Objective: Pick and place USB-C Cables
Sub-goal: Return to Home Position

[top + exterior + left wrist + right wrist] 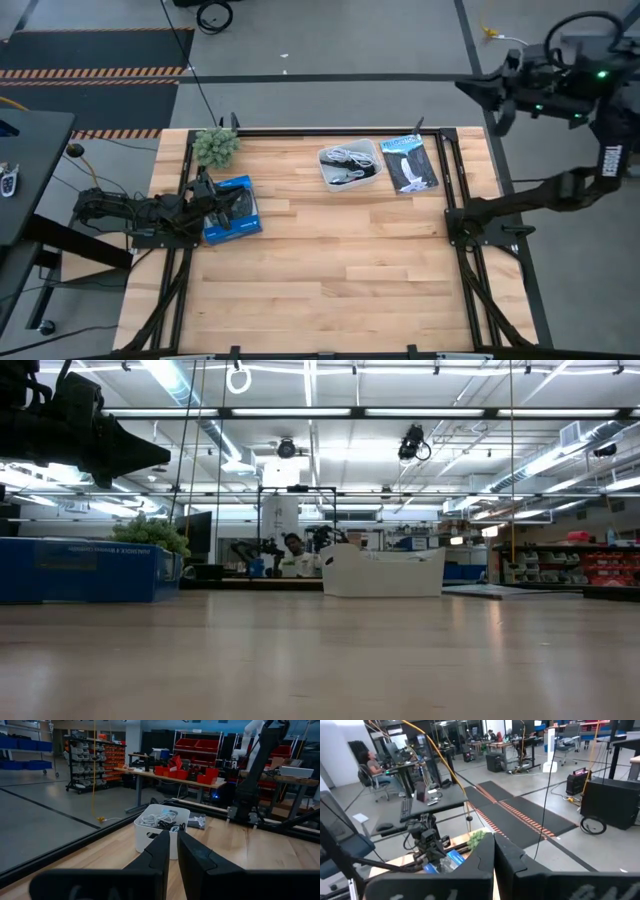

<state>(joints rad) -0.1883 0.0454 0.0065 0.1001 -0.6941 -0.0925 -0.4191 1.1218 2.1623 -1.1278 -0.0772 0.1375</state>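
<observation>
The USB-C cables [346, 160] lie as white and black bundles inside the white tray [368, 178] at the table's far middle. They also show over the tray's rim in the left wrist view [161, 820]. My left gripper [210, 195] is shut and hovers low over the blue box at the table's left, pointing toward the tray [150, 837]. My right gripper [465, 88] is shut and raised high beyond the table's far right corner. It is far from the tray and touches nothing.
A blue box [235, 212] lies under the left gripper, and a green plant [215, 147] stands at the far left corner. A flat black-and-blue packet [410, 163] lies right of the tray. Black frame rails edge the table. Bare wood fills the near half [340, 280].
</observation>
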